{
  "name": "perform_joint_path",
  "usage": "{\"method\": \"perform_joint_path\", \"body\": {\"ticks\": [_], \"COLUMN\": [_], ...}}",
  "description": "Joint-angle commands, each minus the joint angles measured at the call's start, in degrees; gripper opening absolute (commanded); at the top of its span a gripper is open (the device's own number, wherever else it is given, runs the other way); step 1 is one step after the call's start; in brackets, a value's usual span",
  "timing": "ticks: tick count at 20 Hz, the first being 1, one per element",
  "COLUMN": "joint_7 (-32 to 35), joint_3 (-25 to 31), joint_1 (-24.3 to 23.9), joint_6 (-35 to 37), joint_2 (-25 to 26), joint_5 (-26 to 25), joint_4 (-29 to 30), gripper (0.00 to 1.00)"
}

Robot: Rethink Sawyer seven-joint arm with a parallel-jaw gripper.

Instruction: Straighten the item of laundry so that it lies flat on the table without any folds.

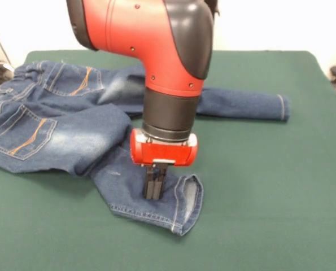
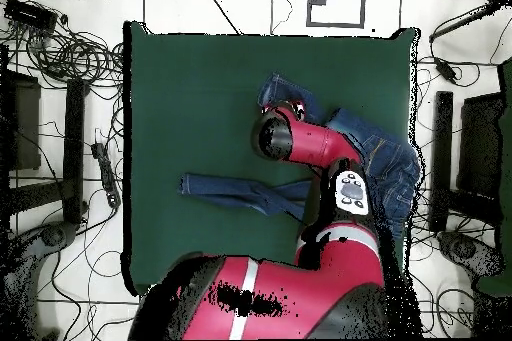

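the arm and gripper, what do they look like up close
The arm has glossy red shells with black rounded joint covers and small dark screw holes. A black cylindrical wrist leads into a squat red gripper housing with a silver plate beneath and two slim black fingers. Overhead, a white panel with dark buttons sits on a link.

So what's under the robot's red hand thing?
The gripper comes down onto one leg of the blue jeans, near the turned-up hem. Below the jeans is the green table. The fingers look closed together; whether they pinch any cloth is hidden.
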Motion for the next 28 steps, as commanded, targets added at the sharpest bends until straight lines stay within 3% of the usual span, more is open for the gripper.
{"method": "perform_joint_path", "body": {"ticks": [1, 10, 22, 26, 28], "joint_7": [18.1, 18.3, 21.2, 16.2, 12.6], "joint_3": [1.9, 1.5, 0.3, 5.6, 7.3], "joint_1": [4.6, 6.7, 11.4, 7.8, 6.5], "joint_6": [3.6, 3.2, 4.6, 3.5, 6.4], "joint_2": [6.4, 5.7, 3.6, 2.4, 2.2], "joint_5": [2.2, 5.0, 13.1, 12.0, 11.2], "joint_4": [16.0, 17.2, 20.9, 21.8, 20.3], "gripper": [0.00, 0.00, 0.00, 0.00, 0.00]}}
